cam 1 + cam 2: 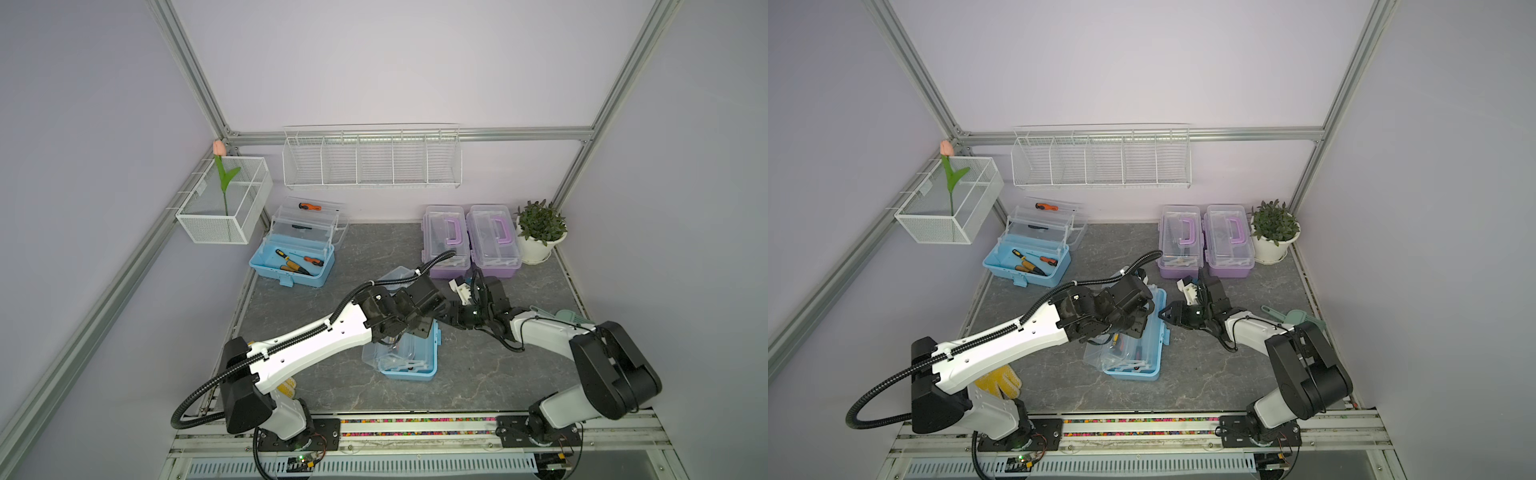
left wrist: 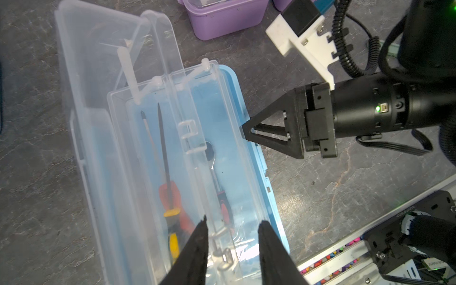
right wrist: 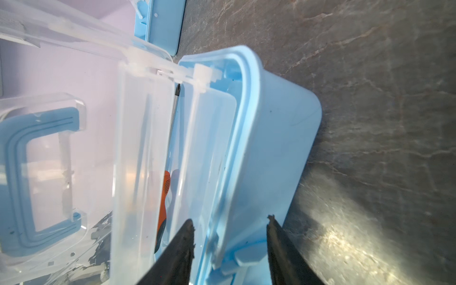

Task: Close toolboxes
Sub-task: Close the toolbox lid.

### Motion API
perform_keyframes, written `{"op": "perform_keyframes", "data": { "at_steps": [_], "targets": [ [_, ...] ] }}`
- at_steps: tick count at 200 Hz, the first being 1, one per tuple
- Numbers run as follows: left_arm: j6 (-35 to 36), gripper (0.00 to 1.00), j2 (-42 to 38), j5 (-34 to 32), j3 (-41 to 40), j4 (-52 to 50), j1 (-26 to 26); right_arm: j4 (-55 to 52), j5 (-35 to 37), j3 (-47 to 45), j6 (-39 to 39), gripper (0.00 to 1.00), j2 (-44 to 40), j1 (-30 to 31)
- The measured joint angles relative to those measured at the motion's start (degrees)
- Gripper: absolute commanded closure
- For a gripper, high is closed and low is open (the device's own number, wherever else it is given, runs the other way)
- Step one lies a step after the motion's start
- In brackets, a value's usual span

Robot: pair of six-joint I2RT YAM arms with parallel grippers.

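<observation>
Near blue box [image 1: 415, 374] sits mid-table, wide open: clear lid [image 2: 84, 74] thrown back, its blue handle [image 3: 14, 172] showing through the plastic, clear trays [image 2: 148, 153] fanned out over the base. Inside are three tools: a silver-shaft screwdriver [image 2: 149, 133] with an orange grip, a black-shaft screwdriver [image 2: 163, 148] ending in yellow and black, and a round-headed tool [image 2: 209, 150] with a red-and-black grip.

Left gripper [image 2: 233, 220] hangs over the trays at one end of this box, jaws apart, nothing pinched. Right gripper [image 3: 229, 219] comes in at the box's front wall, jaws parted and straddling the rim, one finger over the trays, one outside the blue wall. Whether either finger touches, I can't tell.

Behind this box on the left arm's side, well apart, the far blue box [image 1: 309, 279] is open too, its trays stepped up toward the wall. Its base holds several handled tools [image 1: 293, 266]. An orange-handled tool [image 1: 309, 206] lies on the top tier and a dark piece [image 1: 302, 227] on the middle tray.

Behind the near box on the right arm's side, two purple boxes [image 1: 436, 232] stand side by side, lids down, handles flat, contents too dim to name. Just past them is a plant [image 1: 540, 222] in a white pot [image 1: 536, 249]. Farther out than the far blue box, a wire basket [image 1: 216, 239] holds a tulip [image 1: 219, 148].
</observation>
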Motion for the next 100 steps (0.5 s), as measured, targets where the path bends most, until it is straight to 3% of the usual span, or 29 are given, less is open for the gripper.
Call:
{"op": "perform_keyframes", "data": {
  "at_steps": [54,100],
  "targets": [
    [-0.02,0.63,3.52,2.14,0.87,2.43,-0.76,-1.03,0.83,-0.76,-0.33,0.51,-0.98,-1.2],
    [-0.07,0.63,5.68,3.28,1.05,4.04,-0.87,-6.49,4.0,-1.88,-2.19,0.51,-7.58,-2.97]
  ]
}}
